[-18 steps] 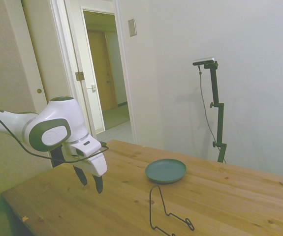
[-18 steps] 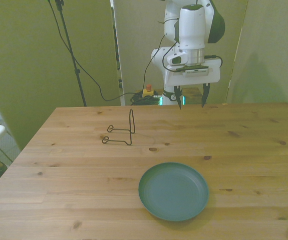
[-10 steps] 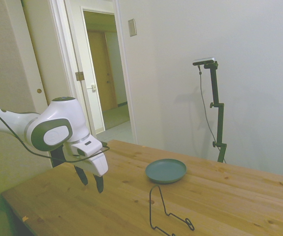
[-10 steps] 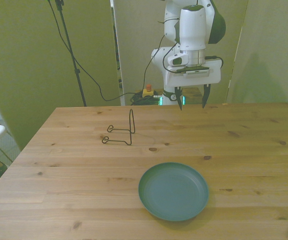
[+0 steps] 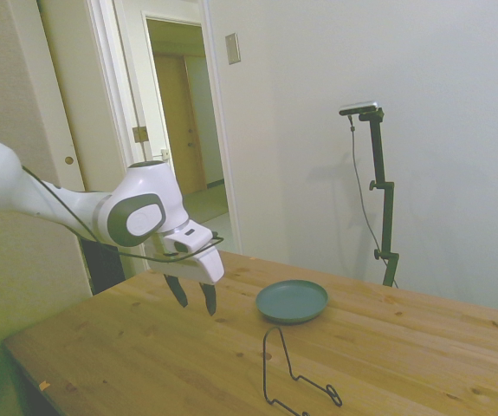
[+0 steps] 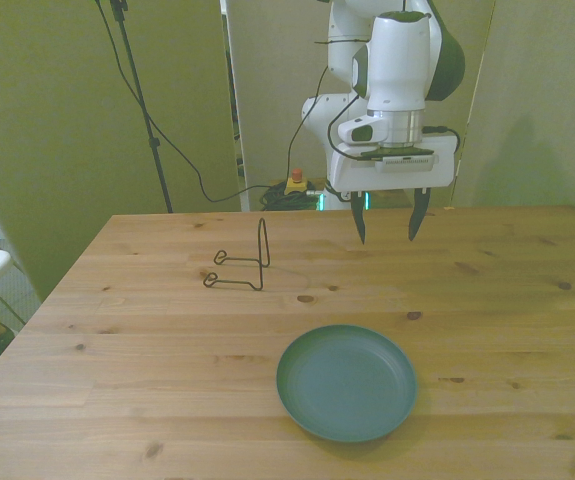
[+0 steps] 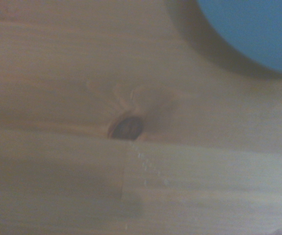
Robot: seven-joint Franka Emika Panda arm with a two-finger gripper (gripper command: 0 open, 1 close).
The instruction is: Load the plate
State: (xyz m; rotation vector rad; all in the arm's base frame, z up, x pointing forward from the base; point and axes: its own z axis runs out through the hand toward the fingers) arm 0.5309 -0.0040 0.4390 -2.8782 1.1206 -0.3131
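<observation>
The end effector (image 6: pixel 388 228) hangs above the wooden surface (image 6: pixel 527 300) with its two fingers apart and nothing between them, so the step in hand looks like the approach toward the plate (image 6: pixel 346 382). The plate lies flat on the surface, well ahead of the end effector on the side away from the robot's base and a little toward the front view's left of it. In the side view the plate (image 5: pixel 292 300) sits near the end effector (image 5: pixel 195 300) but clear of it. The wrist view catches only an edge of the plate (image 7: pixel 258 29), beyond a dark knot in the wood.

The next move probably calls for travelling out over the plate's rim and lowering to pinch the rim. The wire stand (image 6: pixel 242 262), off to the front view's left of the end effector, is likely where the plate goes.

The plate is round, shallow, matte teal-green, with a low raised rim and nothing on it.
</observation>
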